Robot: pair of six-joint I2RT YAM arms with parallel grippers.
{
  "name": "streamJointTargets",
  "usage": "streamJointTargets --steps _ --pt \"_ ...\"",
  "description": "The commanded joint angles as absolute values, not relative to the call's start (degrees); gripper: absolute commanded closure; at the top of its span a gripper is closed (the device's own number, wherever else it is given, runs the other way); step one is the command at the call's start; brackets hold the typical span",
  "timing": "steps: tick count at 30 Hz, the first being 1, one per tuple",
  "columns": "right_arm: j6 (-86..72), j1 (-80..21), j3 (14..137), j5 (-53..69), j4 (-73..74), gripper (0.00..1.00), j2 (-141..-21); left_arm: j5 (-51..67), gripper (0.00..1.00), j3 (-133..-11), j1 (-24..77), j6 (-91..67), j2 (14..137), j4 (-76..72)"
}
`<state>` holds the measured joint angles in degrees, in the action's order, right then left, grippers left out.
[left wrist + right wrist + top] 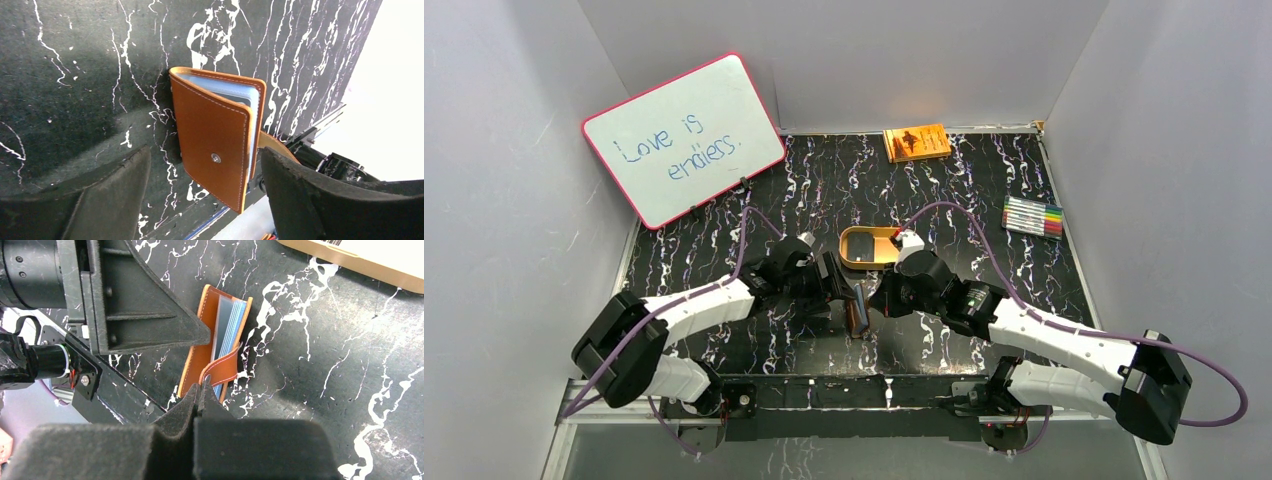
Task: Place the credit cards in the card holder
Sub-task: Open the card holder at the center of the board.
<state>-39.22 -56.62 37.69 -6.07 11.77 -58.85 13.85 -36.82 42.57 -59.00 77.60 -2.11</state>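
The card holder (856,308), a brown leather wallet with a snap stud, stands on edge on the black marbled table between my two grippers. It also shows in the left wrist view (215,140) and the right wrist view (200,355). Pale bluish edges (227,325) show between its covers; I cannot tell cards from sleeves. No loose credit cards are in view. My left gripper (205,155) is open, one finger on each side of the wallet, not squeezing it. My right gripper (201,387) is shut on the wallet's snap strap (222,370).
A tan oval tray (869,245) sits just behind the grippers. An orange book (916,142) lies at the back wall. A set of markers (1033,216) is at the right. A whiteboard (682,138) leans at the back left.
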Motion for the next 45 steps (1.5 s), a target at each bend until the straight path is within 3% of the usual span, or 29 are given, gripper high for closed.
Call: streamJointTargets --steps 1,9,21,24,36,45 --pt "-38.9 -56.5 39.1 -4.1 7.5 1.0 -57.7 12.4 0.26 -37.1 42.8 -57.8 78.2 -0.6" --pt "-39.5 -56.4 38.0 -2.4 6.7 1.0 -55.5 10.6 0.4 -35.7 42.7 -56.1 79.7 -0.3" --pt "-41.8 -56.4 37.3 -10.4 15.7 1.0 -53.8 6.9 0.79 -30.7 42.7 -56.2 78.3 1.8" --pt "-44.1 -56.5 37.1 -13.9 20.5 1.0 -53.7 6.8 0.83 -30.4 42.7 -56.2 78.2 1.7" --pt "-52.9 -56.5 35.8 -23.9 37.2 1.0 -56.7 6.6 0.79 -30.7 42.7 -55.7 75.9 0.9" --pt "-56.7 -56.2 35.4 -25.1 41.4 1.0 -62.5 13.4 0.41 -29.1 42.7 -58.5 74.5 -10.7"
